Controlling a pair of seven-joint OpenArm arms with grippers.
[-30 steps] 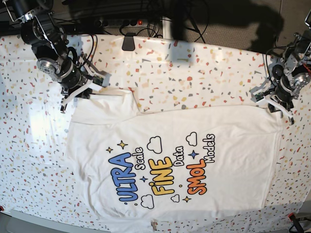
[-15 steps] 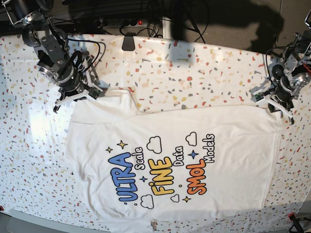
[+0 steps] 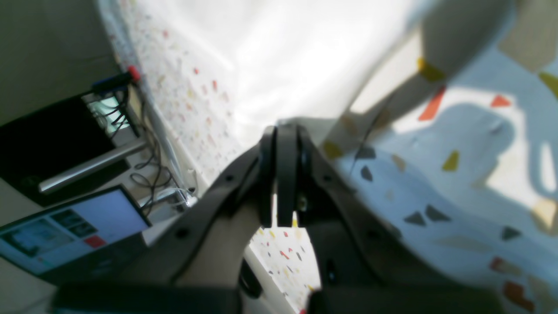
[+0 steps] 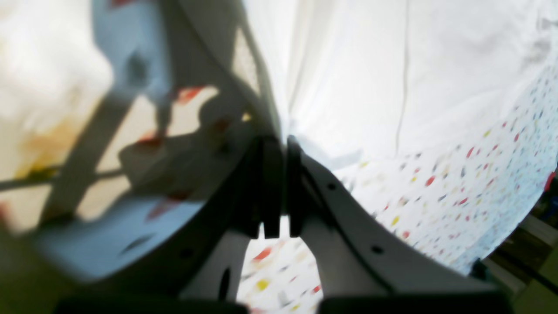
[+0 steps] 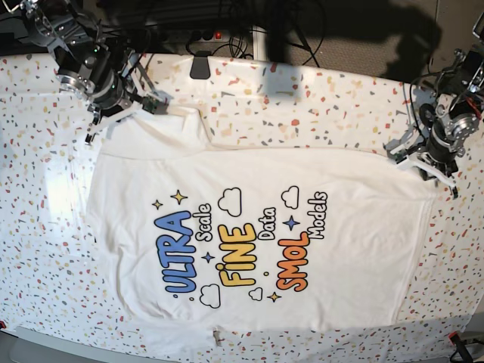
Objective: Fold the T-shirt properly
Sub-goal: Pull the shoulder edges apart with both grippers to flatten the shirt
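Observation:
The white T-shirt (image 5: 249, 249) lies flat on the speckled table cover (image 5: 302, 106), with its "ULTRA FINE SMOL" print facing up. At the far left, my right gripper (image 5: 113, 115) is shut on the shirt's far-left corner. In the right wrist view its jaws (image 4: 279, 139) pinch white cloth (image 4: 370, 78). My left gripper (image 5: 420, 160) is shut on the shirt's far-right corner. In the left wrist view its closed tips (image 3: 283, 131) meet the shirt's edge (image 3: 283, 56).
A black clip-like object (image 5: 200, 64) sits at the table's back edge, with cables behind it. A red clamp (image 5: 454, 336) marks the near right corner. A lit screen (image 3: 65, 226) stands beyond the table edge in the left wrist view.
My right gripper has moved toward the table's back and dragged the shirt's left side with it. The whole shirt has shifted back and left. My left gripper has lifted slightly.

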